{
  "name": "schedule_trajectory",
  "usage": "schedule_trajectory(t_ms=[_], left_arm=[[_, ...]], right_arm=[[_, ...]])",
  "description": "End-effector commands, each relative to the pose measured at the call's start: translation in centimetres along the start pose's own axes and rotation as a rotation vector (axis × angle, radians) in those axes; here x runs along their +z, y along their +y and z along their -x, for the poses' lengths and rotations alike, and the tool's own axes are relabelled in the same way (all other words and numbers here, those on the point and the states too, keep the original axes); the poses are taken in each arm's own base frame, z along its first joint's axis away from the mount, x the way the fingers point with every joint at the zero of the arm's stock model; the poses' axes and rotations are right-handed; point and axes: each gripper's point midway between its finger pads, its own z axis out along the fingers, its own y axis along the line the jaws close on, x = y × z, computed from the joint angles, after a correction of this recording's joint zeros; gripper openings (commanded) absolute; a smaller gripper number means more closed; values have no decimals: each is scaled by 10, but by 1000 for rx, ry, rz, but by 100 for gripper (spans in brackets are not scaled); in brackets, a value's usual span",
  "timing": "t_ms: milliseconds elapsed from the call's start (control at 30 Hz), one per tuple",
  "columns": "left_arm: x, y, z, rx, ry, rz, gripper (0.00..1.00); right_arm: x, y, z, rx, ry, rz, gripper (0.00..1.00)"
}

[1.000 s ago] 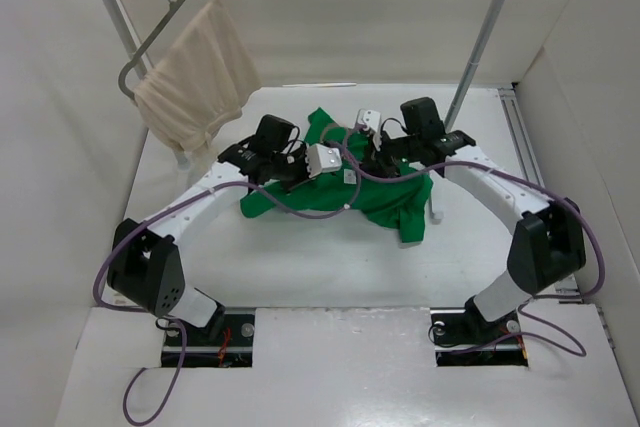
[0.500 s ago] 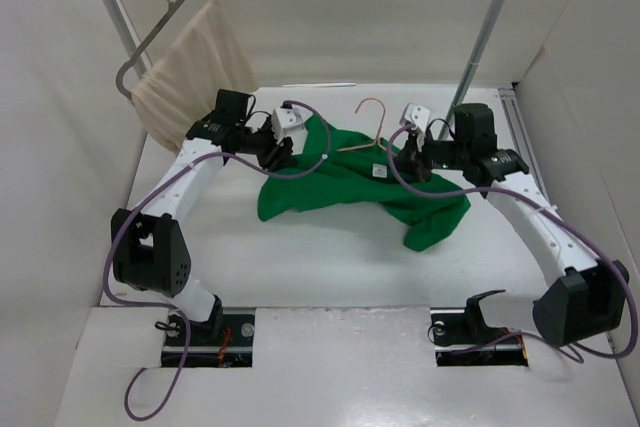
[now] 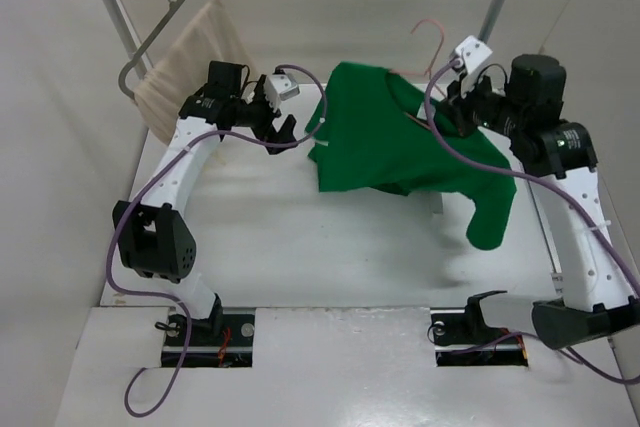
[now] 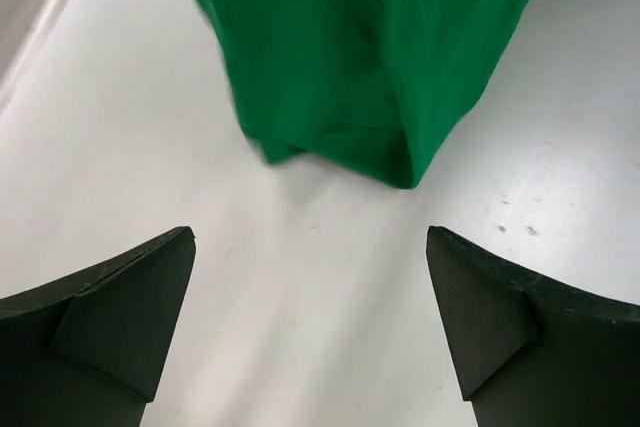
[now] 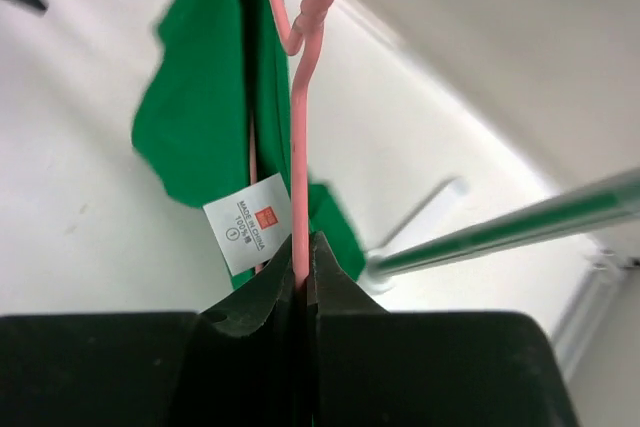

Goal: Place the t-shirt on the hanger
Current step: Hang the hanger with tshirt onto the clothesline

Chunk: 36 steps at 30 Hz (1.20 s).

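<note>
Green t-shirt (image 3: 400,132) draped on pink wire hanger (image 5: 300,177), aloft at two o'clock. Hanger shoulder pinched tight in right gripper (image 5: 303,259); left gripper (image 4: 310,277) wide open, empty, at ten o'clock. Likely light, limp cloth, slip-prone; best held by the wire.

right wrist: hanger (image 5: 300,177) hook runs off my top edge | top: I can't see its triangle, hidden inside t-shirt (image 3: 400,132) | left wrist: t-shirt cut by top edge, hem blurred

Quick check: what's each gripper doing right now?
Left gripper: open, holding nothing.
Right gripper: closed on the hanger, with the t-shirt hanging from it.
</note>
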Motion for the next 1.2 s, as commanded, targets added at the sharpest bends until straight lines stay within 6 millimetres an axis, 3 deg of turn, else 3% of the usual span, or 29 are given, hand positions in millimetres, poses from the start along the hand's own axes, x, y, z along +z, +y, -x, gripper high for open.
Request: schedule_trajectory(t_ms=[0, 33, 100, 133, 167, 200, 267, 367, 467, 633, 767, 933, 1000, 1167], left_arm=[[-19, 15, 25, 24, 6, 143, 100], [-18, 16, 24, 37, 18, 155, 100], [-28, 21, 32, 45, 9, 211, 100], [-30, 27, 28, 31, 29, 248, 100], [-35, 27, 28, 34, 34, 270, 100], [-37, 23, 28, 28, 41, 283, 100], [-40, 23, 22, 32, 71, 324, 100], [-37, 2, 12, 44, 106, 297, 100], [-37, -7, 3, 30, 120, 291, 100], [-42, -17, -4, 0, 116, 292, 100], [-38, -19, -9, -35, 106, 297, 100], [-35, -22, -9, -49, 94, 279, 100], [-35, -21, -7, -44, 87, 282, 100], [-36, -21, -7, -39, 80, 286, 100]], right_arm=[[-20, -27, 38, 29, -22, -174, 0], [-19, -26, 43, 38, -11, -188, 0], [-13, -17, 70, 37, -39, -201, 0], [-15, -24, 74, 46, -24, -279, 0], [-5, -12, 83, 40, -28, -268, 0], [-13, -15, 101, 43, -69, -304, 0], [-23, -29, 115, 63, -105, -404, 0], [-36, -49, 135, 79, -189, -497, 0], [-57, -78, 143, 95, -233, -575, 0], [-80, -120, 136, 81, -226, -684, 0], [-84, -137, 127, 74, -210, -695, 0], [-61, -153, 111, 71, -162, -658, 0], [-38, -151, 93, 80, -118, -614, 0], [-32, -142, 93, 74, -126, -619, 0]])
